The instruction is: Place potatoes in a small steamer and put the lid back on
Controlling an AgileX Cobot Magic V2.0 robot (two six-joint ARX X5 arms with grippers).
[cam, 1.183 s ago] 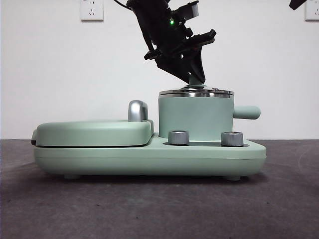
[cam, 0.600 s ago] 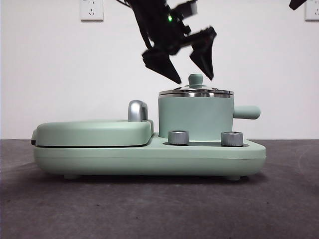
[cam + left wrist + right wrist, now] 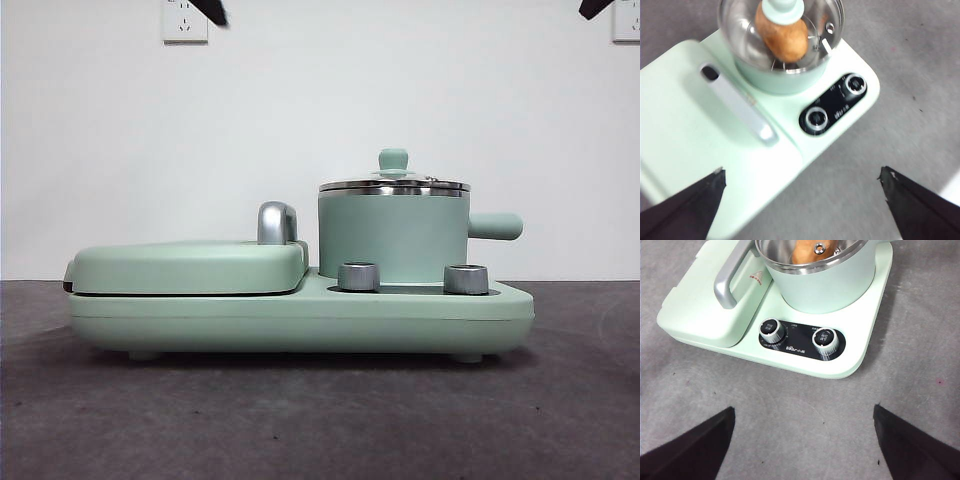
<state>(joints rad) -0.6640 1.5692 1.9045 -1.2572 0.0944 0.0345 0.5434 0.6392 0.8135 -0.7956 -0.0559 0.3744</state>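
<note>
Above table, left hand [image 3: 802,187] open.

Mint-green steamer [image 3: 393,238], orange-brown potato [image 3: 782,36], grey table [image 3: 320,420].

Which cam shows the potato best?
Left wrist view: the potato shows through the glass lid, only partly covered by the knob. Right wrist view catches an orange sliver. In the front view the steamer wall hides it.

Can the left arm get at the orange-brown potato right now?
Probably not directly. The orange-brown potato sits inside the mint-green cylindrical steamer pot under the round glass lid, which covers it. The left tool hangs open above, so the lid must come off first.
</note>
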